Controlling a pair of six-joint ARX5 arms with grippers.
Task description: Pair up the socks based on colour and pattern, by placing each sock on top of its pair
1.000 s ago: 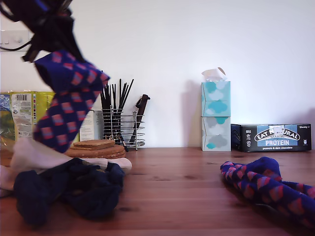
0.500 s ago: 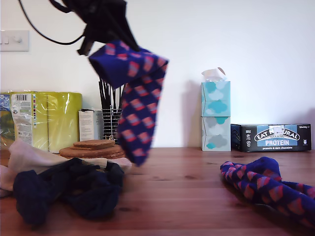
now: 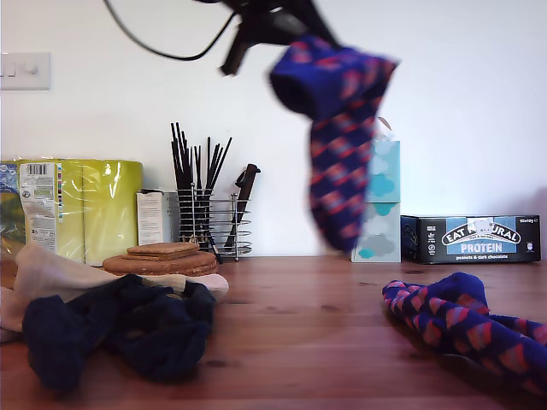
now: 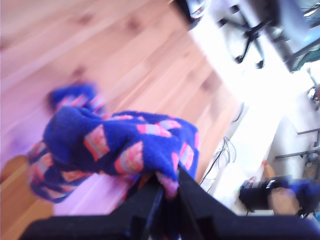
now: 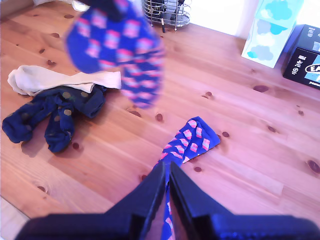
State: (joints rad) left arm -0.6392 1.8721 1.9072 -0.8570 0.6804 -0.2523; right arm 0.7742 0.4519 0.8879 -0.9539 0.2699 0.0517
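My first gripper is shut on a blue sock with red-pink diamonds. In the exterior view this hanging sock dangles high above the table, right of centre, under my first gripper. Its matching diamond sock lies on the table at the exterior view's right. My second gripper hovers shut above that lying sock, which runs under its fingers. Dark navy spotted socks lie heaped against pale socks at the exterior view's left.
Cork coasters are stacked behind the sock heap. Along the wall stand yellow packs, a wire utensil rack, stacked tissue boxes and a dark protein bar box. Bare wooden table lies between the heaps.
My first gripper has carried the hanging diamond sock from the exterior view's left across to right of centre, keeping it high. The socks on the table have not moved.
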